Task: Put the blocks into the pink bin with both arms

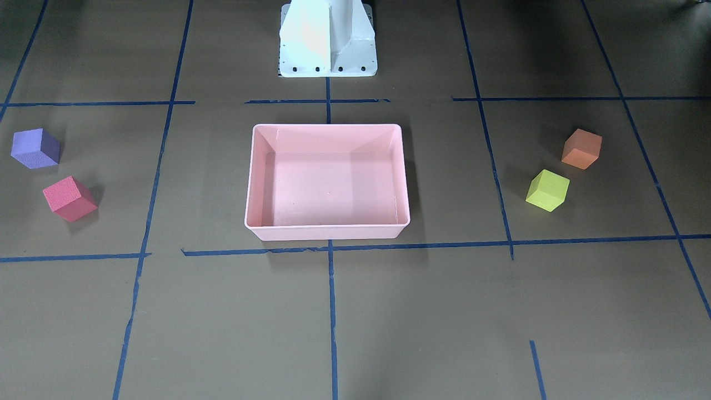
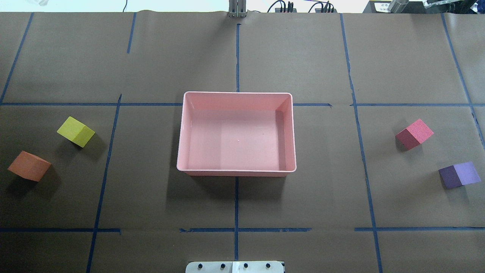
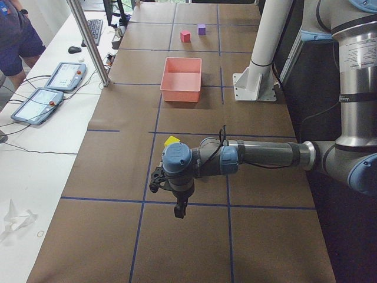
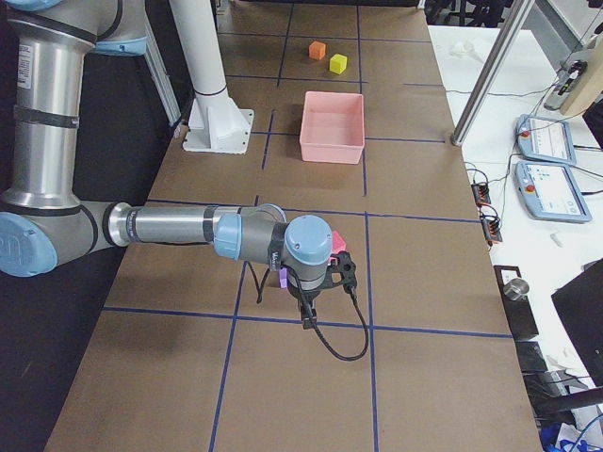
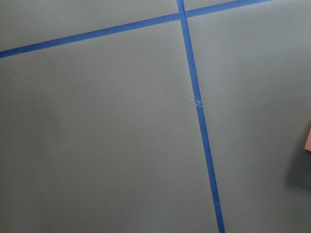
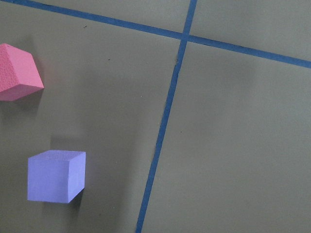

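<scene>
The pink bin [image 2: 237,172] sits empty at the table's middle. The yellow-green block [image 2: 75,131] and the orange block [image 2: 29,165] lie on the table to its left. The red block [image 2: 414,134] and the purple block [image 2: 459,174] lie to its right. My left gripper [image 3: 179,207] hangs above the table near the yellow-green block [image 3: 171,141]; I cannot tell if it is open. My right gripper [image 4: 307,315] hangs near the red block [image 4: 336,241] and the purple block [image 4: 282,277]; I cannot tell its state. The right wrist view shows the purple block [image 6: 56,175] and the red block [image 6: 17,73].
The white pedestal base [image 1: 328,39] stands behind the bin on the robot's side. Blue tape lines [image 2: 237,204] grid the brown table cover. Operator pendants [image 3: 50,88] and a person stand beside the table's far side.
</scene>
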